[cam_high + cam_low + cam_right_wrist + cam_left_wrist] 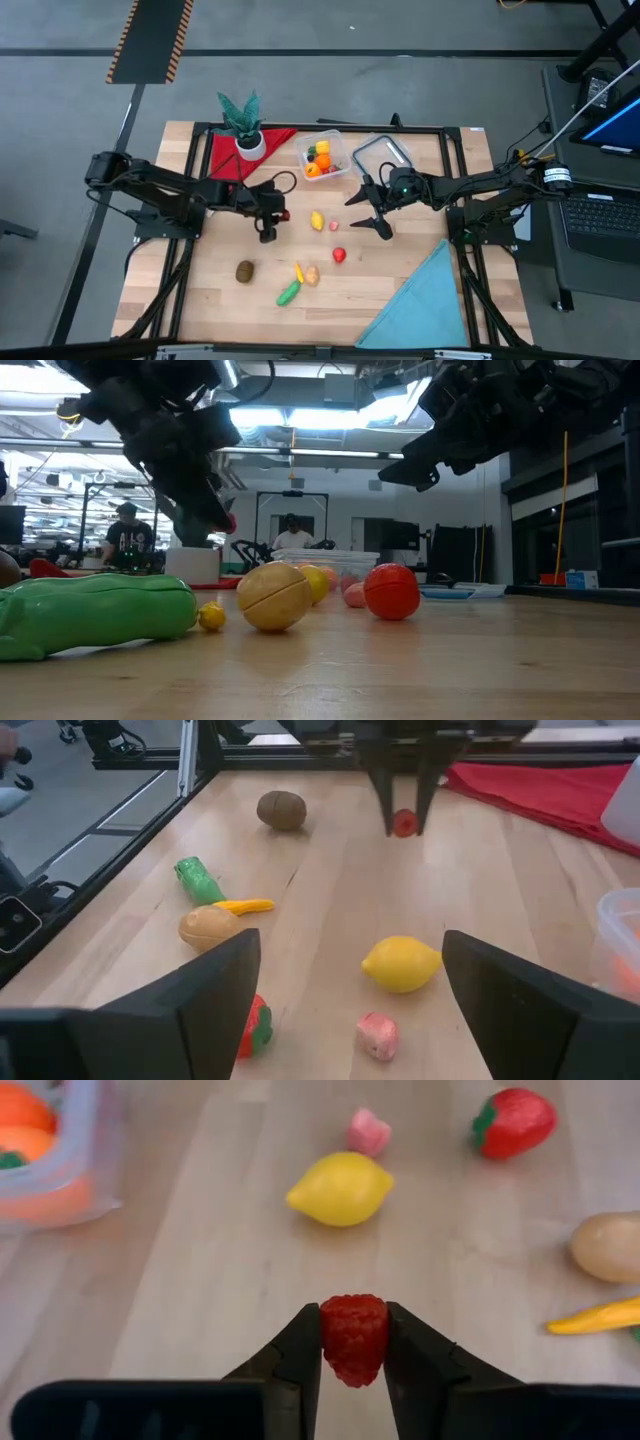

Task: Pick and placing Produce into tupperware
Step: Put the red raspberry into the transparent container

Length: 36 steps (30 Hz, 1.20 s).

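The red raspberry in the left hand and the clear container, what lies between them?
Bare wood only, per the high view, between raspberry and container.

Both arms are dark, nearly black, built of slim jointed links with thin black cables looping along them. The left gripper (pixel 352 1342) has two flat, matte black fingers (pixel 296 1355) tapering to blunt tips. The right gripper (pixel 345 985) has broader black fingers (pixel 215 990) with slanted edges. Beside the counter (pixel 200 290), each arm rises from a black frame.
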Available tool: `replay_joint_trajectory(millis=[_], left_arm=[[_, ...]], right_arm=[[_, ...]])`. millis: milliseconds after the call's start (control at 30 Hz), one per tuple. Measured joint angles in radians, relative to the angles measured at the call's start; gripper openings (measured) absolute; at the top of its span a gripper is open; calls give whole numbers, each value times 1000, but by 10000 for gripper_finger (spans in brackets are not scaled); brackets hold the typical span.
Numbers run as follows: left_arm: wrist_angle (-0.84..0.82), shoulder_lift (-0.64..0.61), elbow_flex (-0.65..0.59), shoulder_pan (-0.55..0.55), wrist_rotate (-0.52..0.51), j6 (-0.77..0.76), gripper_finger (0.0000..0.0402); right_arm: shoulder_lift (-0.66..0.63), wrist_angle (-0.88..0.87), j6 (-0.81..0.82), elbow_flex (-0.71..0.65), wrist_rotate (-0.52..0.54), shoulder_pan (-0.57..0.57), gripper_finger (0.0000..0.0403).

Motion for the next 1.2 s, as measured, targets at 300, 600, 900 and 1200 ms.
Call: replay_joint_trajectory(millis=[300,600,900,1200], left_arm=[[41,-9,-54,55,2,19,79],[394,-85,-211,117,148,22,79],[783,-109,-360,121,210,18,79],[1107,-109,-475,107,190,26,79]], right_arm=[[0,0,-9,0,0,0,314],[0,-4,18,0,0,6,314],[0,-3,16,0,0,7,314],[0,0,13,0,0,7,314]])
